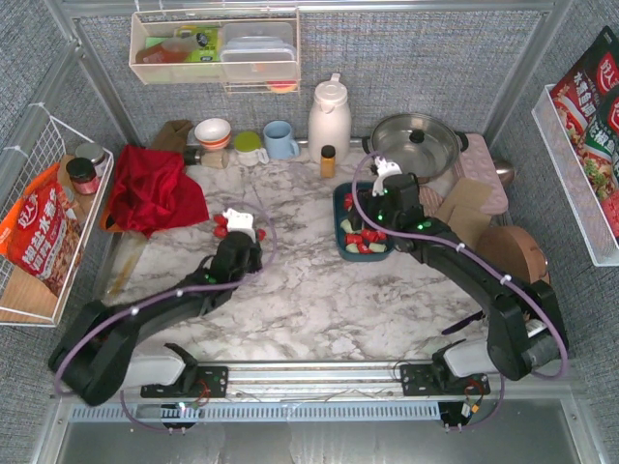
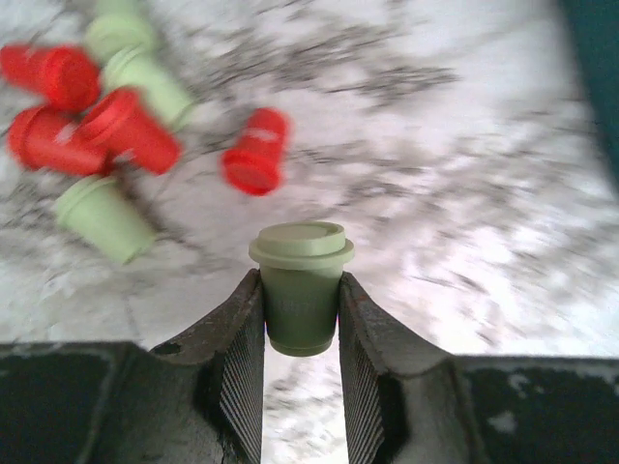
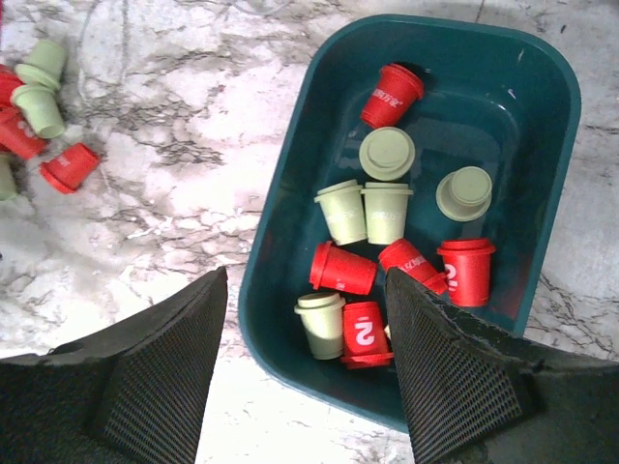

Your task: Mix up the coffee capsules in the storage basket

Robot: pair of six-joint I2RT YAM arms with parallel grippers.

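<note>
Coffee capsule (image 2: 301, 253), a pale mint green plastic cup, is clamped in my left tool (image 2: 301, 324) over the table (image 1: 319, 280), with the dark teal plastic storage basket (image 3: 542, 87) off to its right beneath my right tool (image 3: 305, 280), which is spread apart.

Left arm (image 1: 145, 314) stretches forward, left claw (image 2: 301, 290) clamped on a mint capsule (image 2: 301, 253); right arm (image 1: 474, 266) bends inward, right claw (image 3: 305, 290) spread wide.
</note>
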